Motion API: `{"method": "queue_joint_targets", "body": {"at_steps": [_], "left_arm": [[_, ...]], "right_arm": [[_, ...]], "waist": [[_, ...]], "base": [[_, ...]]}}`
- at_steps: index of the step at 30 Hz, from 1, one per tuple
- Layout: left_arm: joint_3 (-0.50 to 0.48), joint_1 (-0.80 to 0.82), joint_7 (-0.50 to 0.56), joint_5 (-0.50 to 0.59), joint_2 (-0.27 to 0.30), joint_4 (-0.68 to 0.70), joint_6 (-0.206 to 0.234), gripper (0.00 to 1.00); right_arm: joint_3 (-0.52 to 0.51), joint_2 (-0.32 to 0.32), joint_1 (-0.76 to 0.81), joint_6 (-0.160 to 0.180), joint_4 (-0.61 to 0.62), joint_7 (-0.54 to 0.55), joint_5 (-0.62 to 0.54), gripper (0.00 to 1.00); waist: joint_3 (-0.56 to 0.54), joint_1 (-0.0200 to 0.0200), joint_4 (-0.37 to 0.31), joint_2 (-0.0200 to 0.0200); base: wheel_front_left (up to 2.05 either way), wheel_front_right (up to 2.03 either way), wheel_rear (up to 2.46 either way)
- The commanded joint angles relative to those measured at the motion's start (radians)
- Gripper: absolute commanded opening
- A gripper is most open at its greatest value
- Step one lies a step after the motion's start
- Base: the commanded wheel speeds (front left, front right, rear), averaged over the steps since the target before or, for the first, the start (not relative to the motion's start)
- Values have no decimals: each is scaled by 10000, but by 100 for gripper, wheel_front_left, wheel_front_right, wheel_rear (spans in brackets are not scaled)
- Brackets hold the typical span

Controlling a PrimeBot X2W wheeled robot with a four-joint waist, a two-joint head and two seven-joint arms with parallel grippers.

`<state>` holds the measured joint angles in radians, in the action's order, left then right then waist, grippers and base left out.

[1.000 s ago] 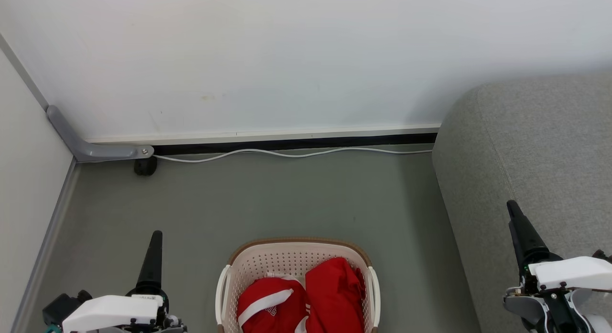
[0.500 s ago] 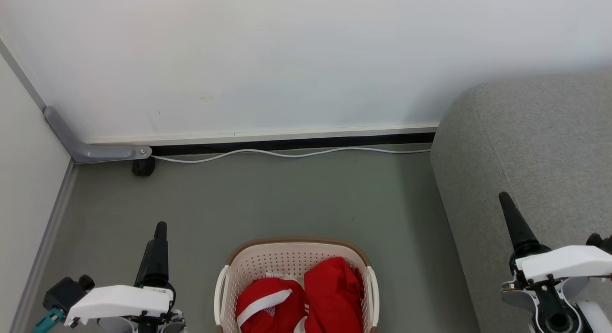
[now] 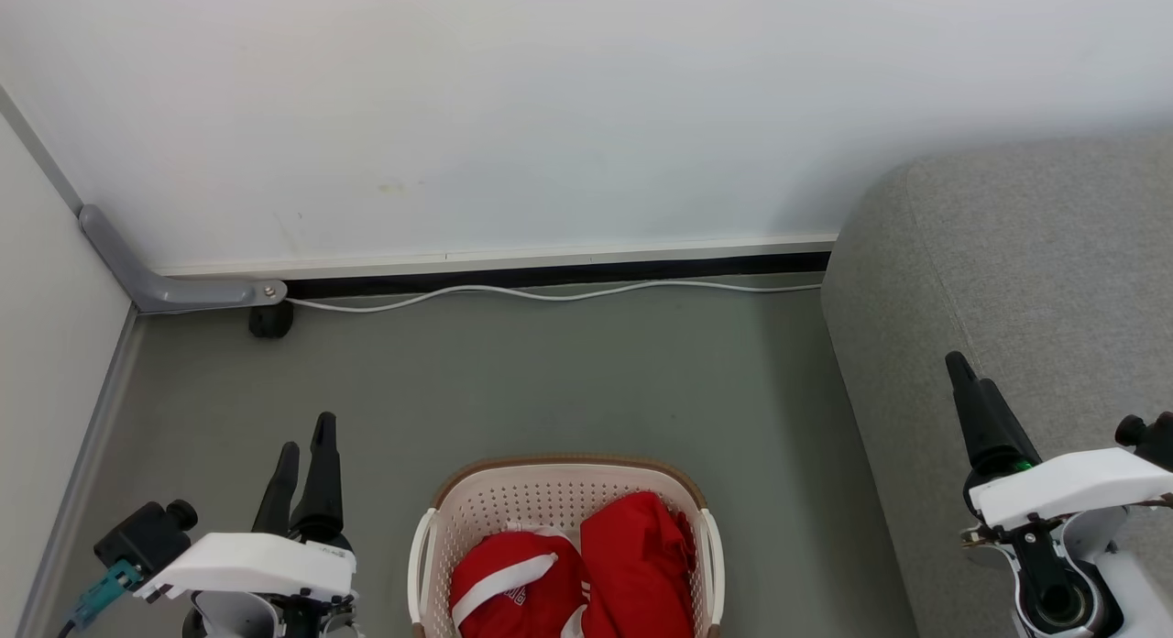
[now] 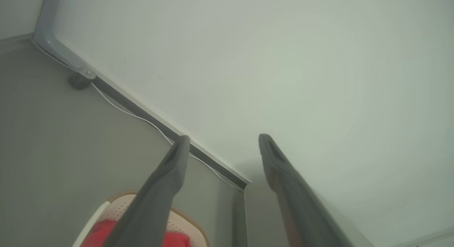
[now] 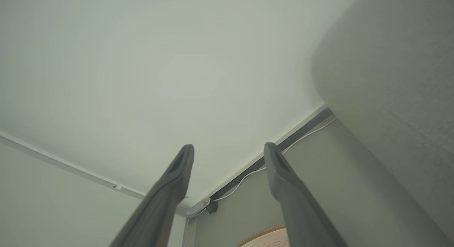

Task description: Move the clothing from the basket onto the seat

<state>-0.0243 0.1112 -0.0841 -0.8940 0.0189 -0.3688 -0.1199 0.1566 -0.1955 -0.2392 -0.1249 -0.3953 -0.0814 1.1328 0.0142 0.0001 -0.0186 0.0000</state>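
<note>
The cream basket [image 3: 568, 466] with a brown rim stands on the grey floor at the bottom centre of the head view. Red clothing [image 3: 637, 565] with white stripes lies bunched inside it. The grey seat [image 3: 1054, 253] fills the right side. My left gripper [image 3: 307, 436] hovers left of the basket, open and holding nothing. My right gripper [image 3: 960, 372] hangs over the seat's left edge, seen edge-on. In the left wrist view the left gripper [image 4: 224, 137] is open, with the basket [image 4: 186, 220] and clothing [image 4: 97, 234] below. The right gripper [image 5: 228, 147] is open beside the seat [image 5: 390, 80].
A white wall runs across the back, with a white cable [image 3: 550, 294] along its dark baseboard. A grey bracket [image 3: 174, 290] with a black foot [image 3: 270, 319] sits in the left corner. Another wall closes the left side. Grey floor [image 3: 568, 372] lies between basket and wall.
My left gripper has risen in the head view and turned, so both fingers now show. My right gripper has crept up and slightly left. Basket and clothing have not moved.
</note>
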Motion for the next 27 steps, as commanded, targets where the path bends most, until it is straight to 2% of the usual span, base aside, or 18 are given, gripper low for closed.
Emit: {"method": "queue_joint_targets", "body": {"at_steps": [1, 27], "left_arm": [[-111, 574, -142, 362, 163, 237, 80, 100], [189, 1006, -905, 3697, 233, -41, 558, 100]], "right_arm": [[173, -225, -499, -37, 198, -170, -259, 100], [1126, -713, -1229, -47, -403, -932, -2755, 100]], "waist": [[-1, -1, -3, 0], [24, -1, -138, 0]], "base": [[0, 0, 0], [0, 0, 0]]}}
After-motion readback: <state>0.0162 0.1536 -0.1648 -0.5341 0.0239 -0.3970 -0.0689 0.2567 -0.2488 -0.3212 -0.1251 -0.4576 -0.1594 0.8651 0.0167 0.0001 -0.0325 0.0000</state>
